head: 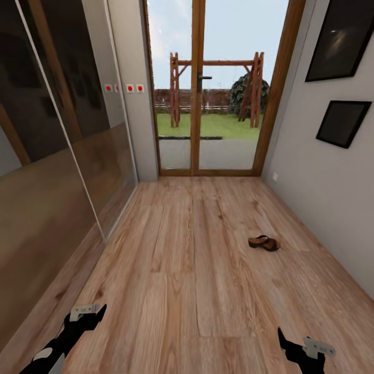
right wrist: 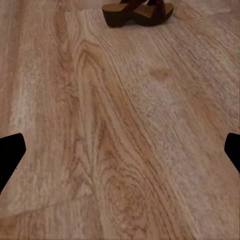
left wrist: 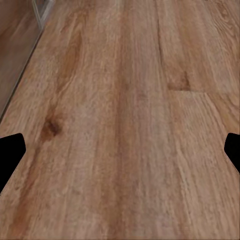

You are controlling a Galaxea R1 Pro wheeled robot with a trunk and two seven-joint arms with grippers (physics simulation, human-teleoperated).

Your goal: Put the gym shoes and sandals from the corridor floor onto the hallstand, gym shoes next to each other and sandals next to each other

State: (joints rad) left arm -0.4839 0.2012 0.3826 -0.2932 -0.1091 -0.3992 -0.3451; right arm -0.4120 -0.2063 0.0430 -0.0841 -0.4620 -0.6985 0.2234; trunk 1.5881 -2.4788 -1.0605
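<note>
One sandal point(head: 264, 242) lies on its own on the corridor floor point(head: 187, 270) at about two o'clock from the robot, near the right-hand wall and well short of the glass door point(head: 215, 88) at twelve (no readable brand or writing shows on it). The left end effector point(head: 87, 313) hangs low at seven o'clock and the right end effector point(head: 304, 345) at five, each with its fingers spread wide apart over bare planks, holding nothing. The right wrist view catches the same sandal point(right wrist: 138, 13) ahead of the fingers, well apart from them.
</note>
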